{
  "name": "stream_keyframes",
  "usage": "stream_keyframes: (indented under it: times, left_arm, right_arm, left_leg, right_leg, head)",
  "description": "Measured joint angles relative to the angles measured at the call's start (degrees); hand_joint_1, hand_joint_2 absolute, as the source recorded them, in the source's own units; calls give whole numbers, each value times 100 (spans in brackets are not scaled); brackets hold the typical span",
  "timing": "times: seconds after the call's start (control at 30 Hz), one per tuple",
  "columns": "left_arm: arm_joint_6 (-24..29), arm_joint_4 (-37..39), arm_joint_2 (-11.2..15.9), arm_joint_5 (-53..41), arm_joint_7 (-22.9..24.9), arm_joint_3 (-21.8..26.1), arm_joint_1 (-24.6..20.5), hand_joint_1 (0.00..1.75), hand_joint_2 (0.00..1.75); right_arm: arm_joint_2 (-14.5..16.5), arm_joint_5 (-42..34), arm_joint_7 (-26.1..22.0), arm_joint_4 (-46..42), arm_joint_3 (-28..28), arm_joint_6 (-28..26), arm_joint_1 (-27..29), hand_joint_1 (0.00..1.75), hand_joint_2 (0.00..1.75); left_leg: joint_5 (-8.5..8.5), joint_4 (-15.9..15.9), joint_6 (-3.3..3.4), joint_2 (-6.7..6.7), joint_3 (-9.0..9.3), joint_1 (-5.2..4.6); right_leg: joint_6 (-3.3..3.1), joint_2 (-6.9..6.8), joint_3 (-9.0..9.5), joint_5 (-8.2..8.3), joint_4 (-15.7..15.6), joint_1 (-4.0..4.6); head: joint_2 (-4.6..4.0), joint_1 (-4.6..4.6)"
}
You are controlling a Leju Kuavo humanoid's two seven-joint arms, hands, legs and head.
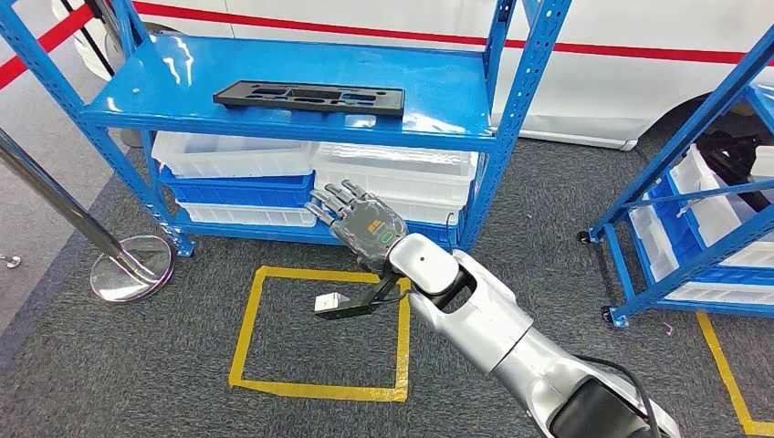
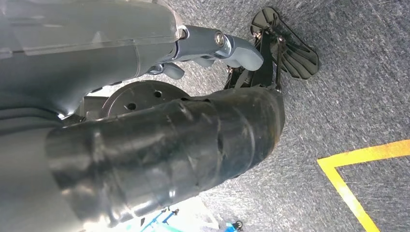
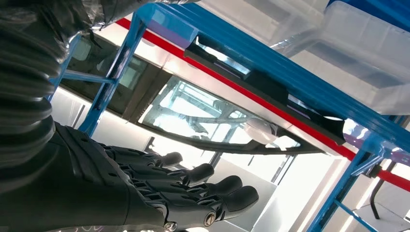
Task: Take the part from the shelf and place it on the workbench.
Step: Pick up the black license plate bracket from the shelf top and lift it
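Before the tall blue steel shelf (image 1: 301,128), my right hand (image 1: 358,222) rises empty, fingers spread, below the flat black slotted plastic part (image 1: 310,97) lying on the top deck. The reach is underway; next I must lift higher and close on its near edge.

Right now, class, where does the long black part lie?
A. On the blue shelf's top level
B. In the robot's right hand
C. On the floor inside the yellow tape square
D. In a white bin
A: the black part lies flat on the top level of the blue shelf, while the right hand below it holds nothing.
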Motion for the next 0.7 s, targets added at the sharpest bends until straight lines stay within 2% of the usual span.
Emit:
stream_keyframes:
  times: [0.23,0.3,0.33,0.37,0.43,0.47,0.5,0.53,0.57,0.63,0.67,0.7]
  left_arm:
    - [0,0,0,0,0,0,0,0,0]
    - [602,-53,19,-473,140,-76,-27,0,0]
    - [936,-101,28,-747,238,-125,-39,0,0]
    - [1269,-158,37,-1034,347,-174,-51,0,0]
    - [1320,-243,38,-1156,438,-205,-53,0,0]
    - [1307,-277,38,-1190,453,-211,-56,0,0]
    - [1293,-304,39,-1220,457,-217,-59,0,0]
    - [1281,-324,39,-1244,454,-220,-59,0,0]
    - [1275,-335,39,-1266,445,-220,-59,0,0]
    - [1268,-340,39,-1320,426,-219,-54,0,0]
    - [1266,-342,38,-1353,415,-215,-53,0,0]
    - [1263,-343,38,-1388,404,-212,-56,0,0]
  right_arm:
    - [0,0,0,0,0,1,-1,0,175]
    - [68,407,324,26,69,446,-192,0,175]
    - [125,639,498,46,108,712,-356,0,175]
    - [189,874,672,68,152,985,-546,0,175]
    - [258,946,701,102,188,1101,-768,0,175]
    - [273,955,706,120,210,1115,-811,0,175]
    - [279,961,713,140,232,1121,-827,0,175]
    - [283,966,719,158,248,1119,-829,0,175]
    - [285,969,727,176,262,1114,-833,0,175]
    - [290,976,754,206,281,1100,-856,0,175]
    - [293,979,771,227,290,1092,-873,0,175]
    - [299,979,788,245,298,1088,-891,0,175]
  left_leg:
    - [0,0,0,0,0,0]
    - [-5,-91,96,2,82,19]
    - [-6,-140,145,10,129,28]
    - [-7,-188,193,20,176,38]
    - [-19,-191,189,30,194,40]
    - [-36,-186,178,20,207,42]
    - [-58,-182,164,4,225,45]
    - [-80,-176,148,-13,245,47]
    - [-109,-170,129,-30,276,50]
    - [-190,-151,83,-47,356,56]
    - [-237,-138,49,-51,395,57]
    - [-279,-133,7,-52,413,60]
  right_leg:
    - [0,0,0,0,0,0]
    - [56,-3,-17,36,70,-12]
    - [76,-10,-71,-8,191,-17]
    - [101,-17,-177,-98,402,-24]
    - [106,-30,-542,-417,1048,-32]
    - [115,-32,-730,-508,1347,-41]
    - [118,-33,-865,-526,1530,-49]
    - [115,-34,-934,-481,1583,-55]
    - [107,-35,-909,-336,1444,-60]
    - [81,-32,-670,99,785,-59]
    - [63,-28,-552,247,435,-42]
    - [31,-26,-460,315,189,-20]
  head:
    - [0,0]
    - [0,3]
    - [0,4]
    - [0,5]
    - [-1,4]
    - [-1,3]
    - [-1,3]
    - [0,4]
    - [0,4]
    - [-1,5]
    - [-1,4]
    - [-1,6]
